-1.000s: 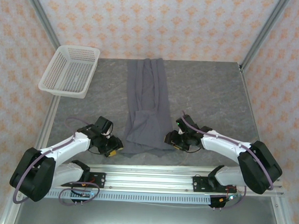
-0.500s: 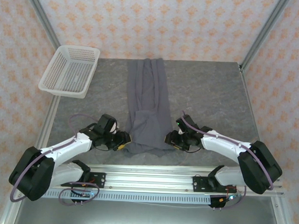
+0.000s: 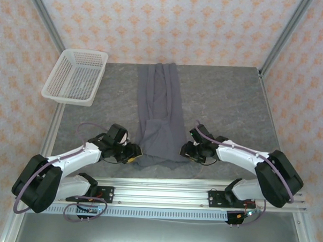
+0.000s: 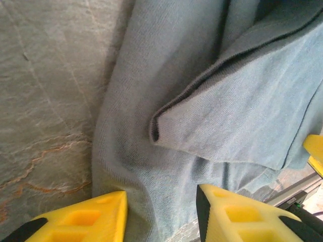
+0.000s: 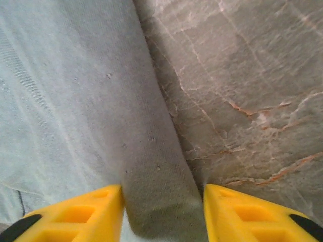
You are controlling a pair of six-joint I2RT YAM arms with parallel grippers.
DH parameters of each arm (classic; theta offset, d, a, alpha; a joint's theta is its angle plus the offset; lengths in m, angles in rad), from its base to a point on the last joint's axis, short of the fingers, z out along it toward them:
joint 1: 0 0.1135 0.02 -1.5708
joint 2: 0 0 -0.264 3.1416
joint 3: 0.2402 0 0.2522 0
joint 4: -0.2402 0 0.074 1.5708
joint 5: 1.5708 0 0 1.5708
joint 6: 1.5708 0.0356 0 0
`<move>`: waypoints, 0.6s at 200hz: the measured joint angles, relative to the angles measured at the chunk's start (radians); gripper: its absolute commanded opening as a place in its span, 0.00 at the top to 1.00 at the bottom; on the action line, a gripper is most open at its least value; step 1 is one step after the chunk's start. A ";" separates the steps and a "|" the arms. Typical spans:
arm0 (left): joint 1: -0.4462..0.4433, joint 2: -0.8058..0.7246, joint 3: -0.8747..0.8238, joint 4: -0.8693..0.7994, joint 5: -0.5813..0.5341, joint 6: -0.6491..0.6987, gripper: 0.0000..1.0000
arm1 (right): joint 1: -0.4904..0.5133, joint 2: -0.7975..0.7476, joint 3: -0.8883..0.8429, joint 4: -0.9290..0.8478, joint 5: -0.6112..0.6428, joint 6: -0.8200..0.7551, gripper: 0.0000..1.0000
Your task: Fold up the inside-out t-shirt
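**Both claws astride the shirt's near corners**

Left gripper [image 4: 161, 214] and right gripper [image 5: 162, 217] each straddle a hem edge of the inside-out t-shirt [image 3: 160, 118]; whether either is pinching, I cannot tell. Bare table [image 3: 226, 102] lies outward; a white basket [image 3: 76, 76] sits far-left.

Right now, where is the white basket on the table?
In the top view, the white basket sits at the far left corner of the table, left of the long grey t-shirt and apart from it.
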 measured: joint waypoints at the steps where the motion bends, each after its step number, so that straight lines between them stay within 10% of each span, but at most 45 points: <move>1: 0.000 0.000 0.000 0.000 0.000 0.000 0.69 | 0.000 0.002 0.001 0.000 -0.001 -0.003 0.67; 25: -0.012 0.019 0.003 -0.001 0.008 0.013 1.00 | -0.005 0.009 0.004 -0.014 -0.003 0.003 0.83; 51: -0.020 0.033 0.033 -0.040 0.009 0.031 1.00 | -0.002 0.000 0.005 -0.003 -0.017 0.001 1.00; 120: -0.025 -0.151 0.080 -0.156 0.006 0.042 1.00 | 0.027 -0.245 -0.033 -0.051 -0.031 0.028 1.00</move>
